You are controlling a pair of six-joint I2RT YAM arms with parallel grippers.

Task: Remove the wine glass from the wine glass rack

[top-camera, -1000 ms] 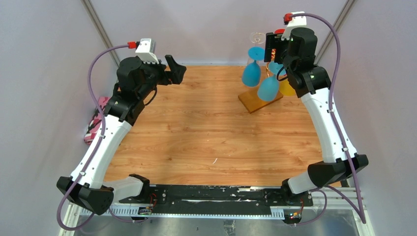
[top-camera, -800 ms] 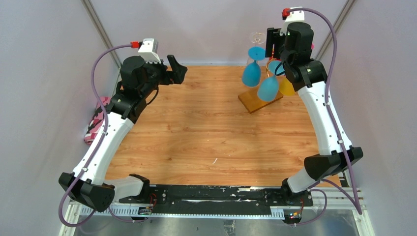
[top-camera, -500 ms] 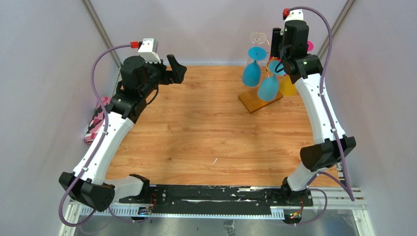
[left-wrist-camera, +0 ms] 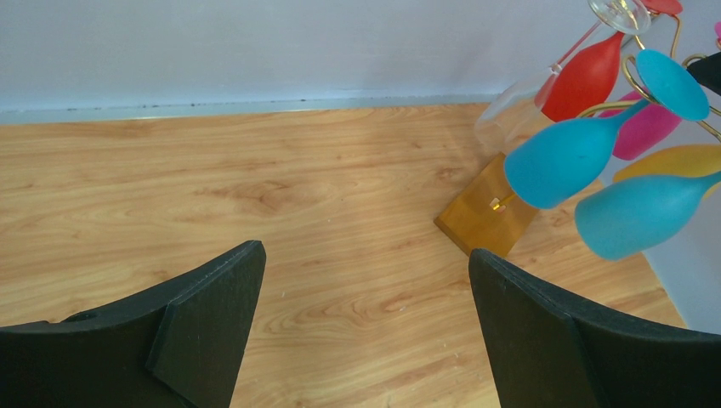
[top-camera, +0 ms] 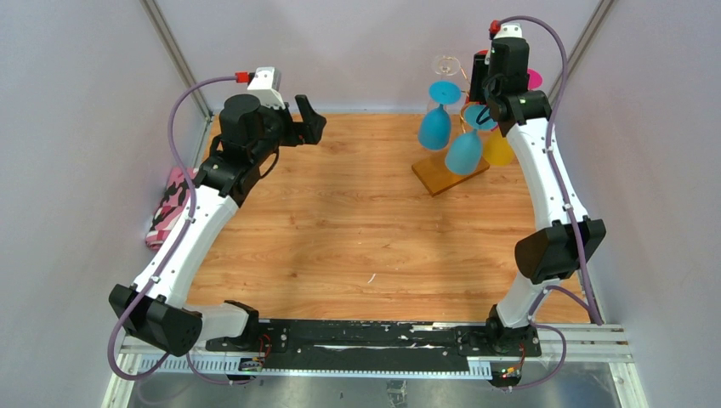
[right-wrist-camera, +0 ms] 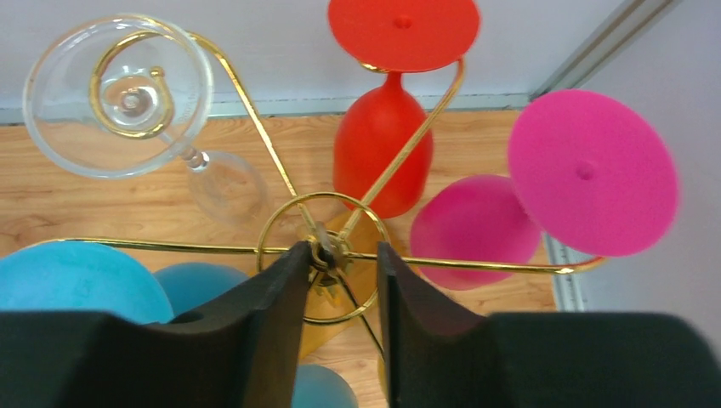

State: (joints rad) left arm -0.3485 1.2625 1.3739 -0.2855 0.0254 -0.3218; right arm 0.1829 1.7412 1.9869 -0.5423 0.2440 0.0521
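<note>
Right claw [right-wrist-camera: 340, 255] moved farther over wine glass rack [top-camera: 438, 177], narrowly parted astride hub [right-wrist-camera: 324, 252]

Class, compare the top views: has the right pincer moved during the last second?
Yes, slightly. The right pincer has shifted only a little in the image, judged against the rack, whose base stayed put.
</note>
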